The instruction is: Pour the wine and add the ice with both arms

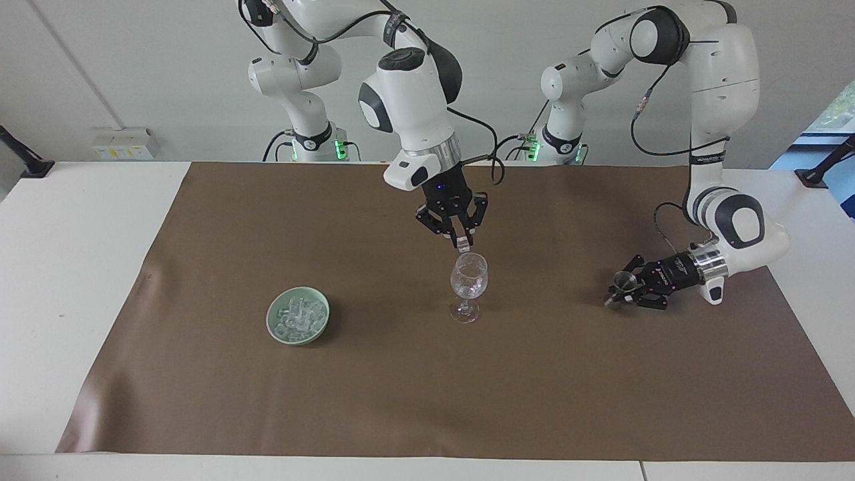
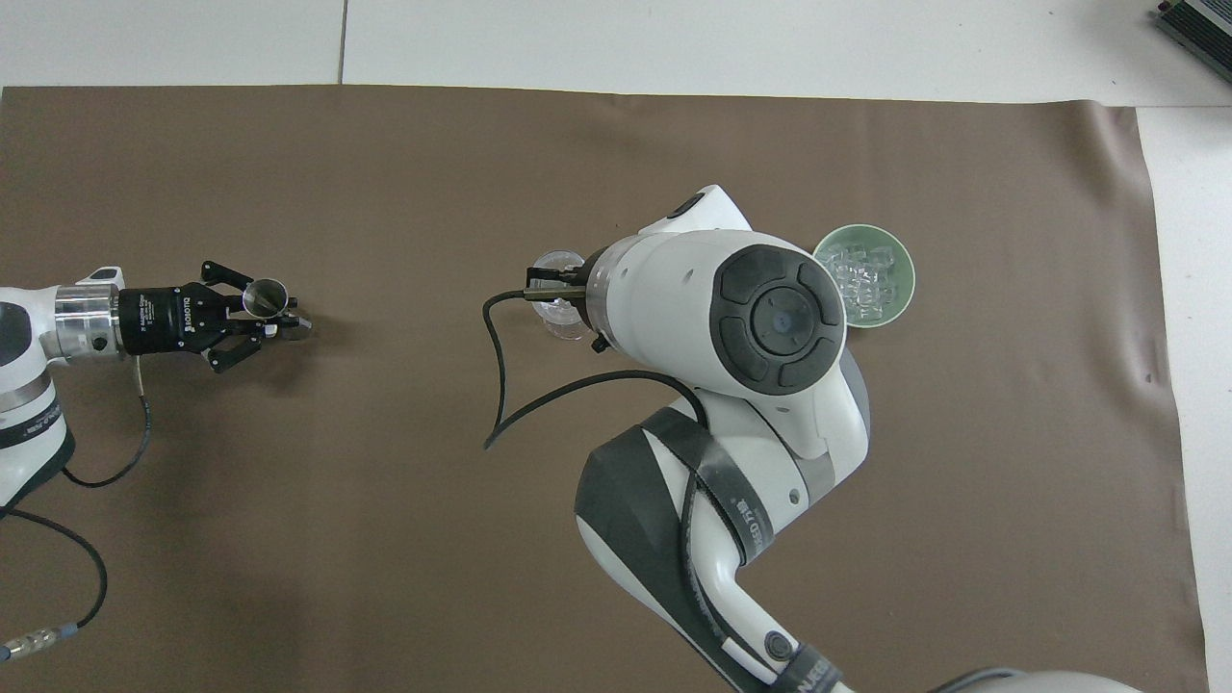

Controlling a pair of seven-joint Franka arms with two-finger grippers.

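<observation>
- A small clear ice cube (image 1: pixel 462 248) is pinched at the tips of the right gripper (image 1: pixel 461 246), directly over the mouth of the stemmed wine glass (image 1: pixel 469 277).
- By my judgement the cube is light, hard and slippery; a centred pinch on two flat faces suits it best, and a drop onto thin glass risks a chip.
- More ice (image 1: pixel 298 314) lies piled in the pale green bowl (image 1: pixel 274 325), at about nine o'clock of the glass in the facing view.
- The left gripper (image 1: pixel 621 291), at about three o'clock of the glass, is pressed shut on a small metal cup (image 1: pixel 625 280), low over the brown mat (image 1: pixel 534 387).
</observation>
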